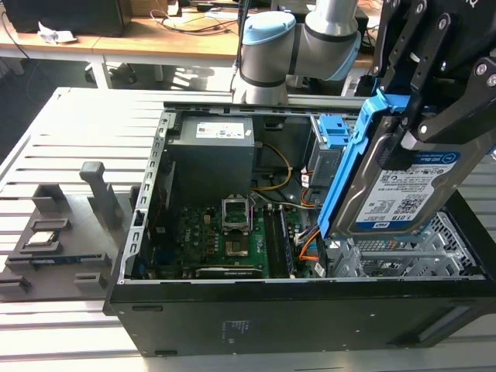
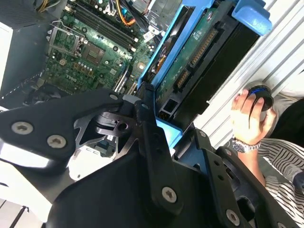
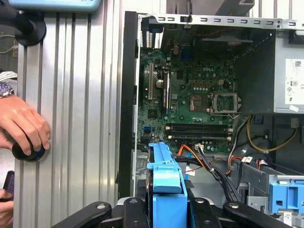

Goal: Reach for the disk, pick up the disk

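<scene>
The disk [image 1: 403, 182] is held by the gripper [image 1: 422, 116], whose black fingers are closed on its upper part. In the exterior view it is seen lifted and tilted above the drive cage [image 1: 387, 260] at the exterior view's right side of the open computer case [image 1: 232, 318]. Its white-and-blue label is turned to the camera, and the blue bracket [image 1: 349, 167] runs along its edge.

To do the pick well, it is judged that the grip should be kept firm and the lift straight, so that the bracket is not caught on the cage and the orange cables [image 1: 308, 244] near it are not pulled.

In the second wrist view the green circuit side of the disk [image 2: 197, 52] is shown, which is hidden in the exterior view. A person's hand [image 2: 247, 116] is resting on a round dark object [image 2: 260, 97] on the slatted table [image 2: 285, 47] beside the case. In the first wrist view the narrow edge of the bracket [image 3: 166, 180] is seen between the fingers, with the motherboard [image 3: 190, 102] beyond it and the hand [image 3: 23, 126] well apart from the case.
</scene>
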`<state>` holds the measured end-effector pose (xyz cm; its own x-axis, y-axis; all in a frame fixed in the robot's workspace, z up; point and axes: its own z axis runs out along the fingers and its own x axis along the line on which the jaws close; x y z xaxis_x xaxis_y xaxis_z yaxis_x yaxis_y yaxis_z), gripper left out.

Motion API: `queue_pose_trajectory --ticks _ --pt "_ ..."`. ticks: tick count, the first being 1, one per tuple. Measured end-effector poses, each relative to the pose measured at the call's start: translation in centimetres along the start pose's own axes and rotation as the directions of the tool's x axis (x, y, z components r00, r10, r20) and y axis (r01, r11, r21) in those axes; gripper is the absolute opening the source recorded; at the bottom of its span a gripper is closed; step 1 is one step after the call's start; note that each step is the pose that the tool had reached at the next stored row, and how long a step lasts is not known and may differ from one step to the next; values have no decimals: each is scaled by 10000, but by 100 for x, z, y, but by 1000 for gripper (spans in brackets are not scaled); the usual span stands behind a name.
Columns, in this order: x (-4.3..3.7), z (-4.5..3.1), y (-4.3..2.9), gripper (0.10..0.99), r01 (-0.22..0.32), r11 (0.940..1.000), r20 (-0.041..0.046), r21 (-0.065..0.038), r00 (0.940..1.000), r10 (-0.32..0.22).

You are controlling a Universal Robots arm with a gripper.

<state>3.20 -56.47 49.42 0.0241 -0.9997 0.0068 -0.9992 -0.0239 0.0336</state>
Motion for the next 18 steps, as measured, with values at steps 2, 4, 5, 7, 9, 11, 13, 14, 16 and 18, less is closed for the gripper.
queue_pose_trajectory --ticks 2,4,5,7,9,11,13,14,16,18 --pt "38 0 1 365 0 10000 0 0 10000 0" --pt "58 1 1 365 0 10000 1 0 10000 0" --pt "70 1 2 365 0 10000 0 0 10000 0" --pt "100 1 2 365 0 10000 0 0 10000 0" --pt "136 1 3 365 0 10000 0 0 10000 0" --pt "170 1 4 365 0 10000 -1 0 10000 0" --pt "196 2 5 365 0 10000 1 0 10000 0" --pt "205 1 5 365 0 10000 0 0 10000 0" --pt "222 2 5 365 0 10000 0 0 10000 0" --pt "247 2 6 365 0 10000 0 0 10000 0"
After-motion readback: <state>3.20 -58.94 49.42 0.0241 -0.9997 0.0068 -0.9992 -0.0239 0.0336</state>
